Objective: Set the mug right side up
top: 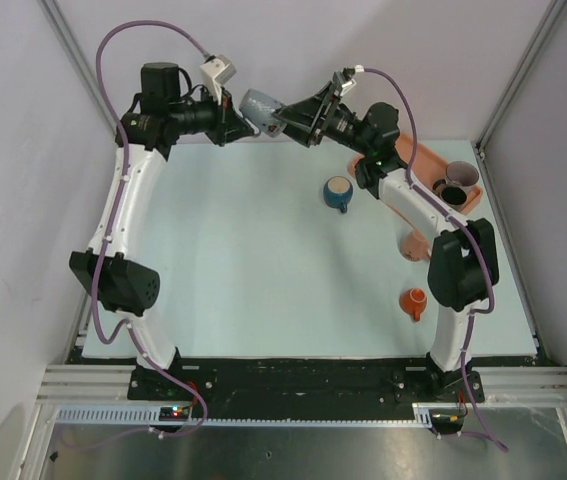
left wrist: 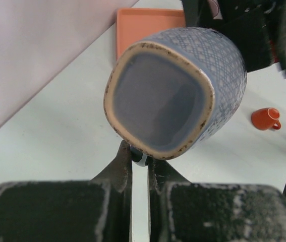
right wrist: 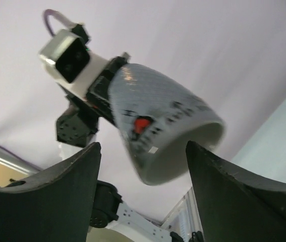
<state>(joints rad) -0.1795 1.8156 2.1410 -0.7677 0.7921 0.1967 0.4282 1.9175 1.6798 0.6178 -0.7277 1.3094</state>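
While the mug point(top: 259, 106) hangs on its side in the air over the far edge of the tabletop point(top: 233, 270), close to the back wall, broad bare room lies beneath and in front of it. The left jaws are shut, seemingly on its handle, though that pinch is half hidden. The right jaws stand wide apart, flanking its other end. Its glazed blue-grey wall bears a fine lattice, and its rounded-square base rim is speckled tan. An orange tray point(top: 433, 160) lies at the far right edge.

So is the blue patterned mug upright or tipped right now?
Tipped: the mug lies sideways in the air, base facing the left wrist camera, left fingers pinching it.
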